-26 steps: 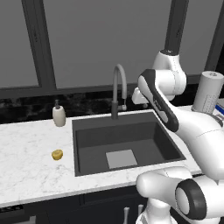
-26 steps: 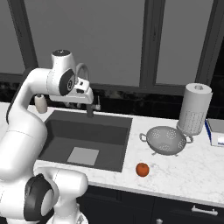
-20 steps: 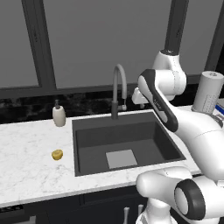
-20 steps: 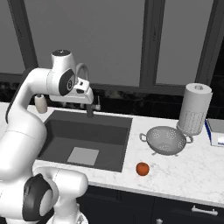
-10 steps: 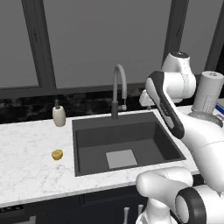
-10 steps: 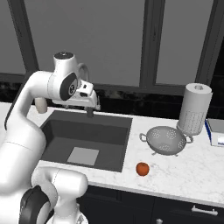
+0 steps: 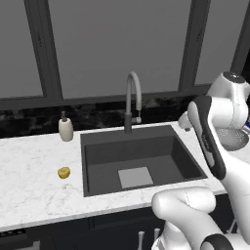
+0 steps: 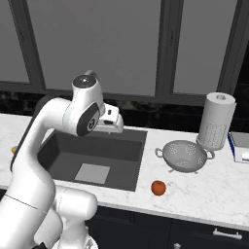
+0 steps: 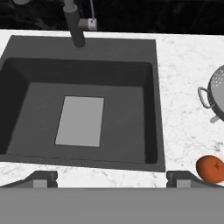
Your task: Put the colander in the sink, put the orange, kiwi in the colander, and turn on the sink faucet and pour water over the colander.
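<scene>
Three task items lie unplaced, catalogued for you near to far.

1. Gripper [image 9: 112, 178], lower edge of the hand view: the two dark fingertips stand far apart with nothing between them. It looks down on the sink's near rim, which suits a hand not yet committed to any object. In the right base view you see the wrist at centre left, above the sink's back edge; the fingers themselves are hard to make out there.

2. Orange [image 8: 158, 187], lower centre of the right base view: loose on the white counter [image 8: 204, 189], just right of the sink and in front of the colander, apart from both. Likely waiting until the colander is in the basin.

3. Sink [image 9: 26, 83], middle of each view: nothing in it, a pale square patch on its floor.

4. Colander [image 8: 185, 155], centre right of the right base view: upright on the counter, beside the paper towel roll [image 8: 216, 121]. It should go first. The hand view cuts it off at the right edge; in the left base view the arm hides most of it.

5. Kiwi [image 7: 63, 172], centre left of the left base view: alone on the counter, well left of the sink.

6. Sink faucet [image 7: 132, 100], behind the basin: the lever's position is too small to read, and you see no water. Soap bottle [image 7: 65, 129] stands to its left.
</scene>
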